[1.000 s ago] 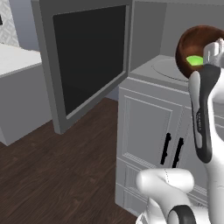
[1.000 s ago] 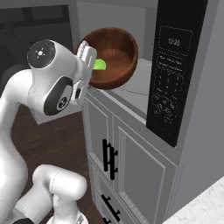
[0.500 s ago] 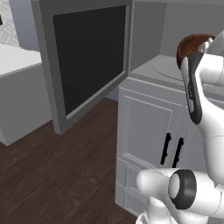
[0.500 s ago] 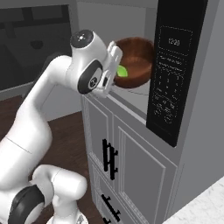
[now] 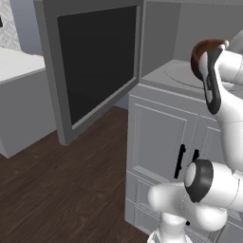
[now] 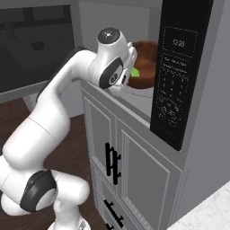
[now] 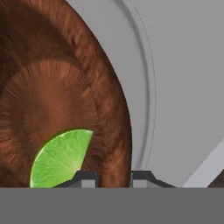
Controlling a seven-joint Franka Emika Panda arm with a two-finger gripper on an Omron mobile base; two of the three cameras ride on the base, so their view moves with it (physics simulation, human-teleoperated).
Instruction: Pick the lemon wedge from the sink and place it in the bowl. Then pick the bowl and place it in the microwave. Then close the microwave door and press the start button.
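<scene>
My gripper (image 7: 113,177) is shut on the rim of the reddish-brown wooden bowl (image 7: 52,87), one finger inside and one outside. The green lemon wedge (image 7: 61,157) lies inside the bowl, close to the inner finger. The bowl (image 6: 146,63) hangs tilted inside the open microwave (image 6: 177,90), over the round pale turntable (image 7: 175,87). In the left base view my forearm covers part of the bowl (image 5: 204,50). The microwave door (image 5: 99,61) stands swung wide open to the left. The sink is out of view.
Grey panelled cabinet doors with black handles (image 6: 112,164) sit below the microwave. The dark control panel (image 6: 175,103) runs down the microwave's right side. A pale counter (image 5: 19,66) stands at the far left over dark wood floor (image 5: 71,190).
The arm has carried the bowl with the wedge from in front of the opening deeper into the microwave cavity, over the turntable. The grip has not changed.
</scene>
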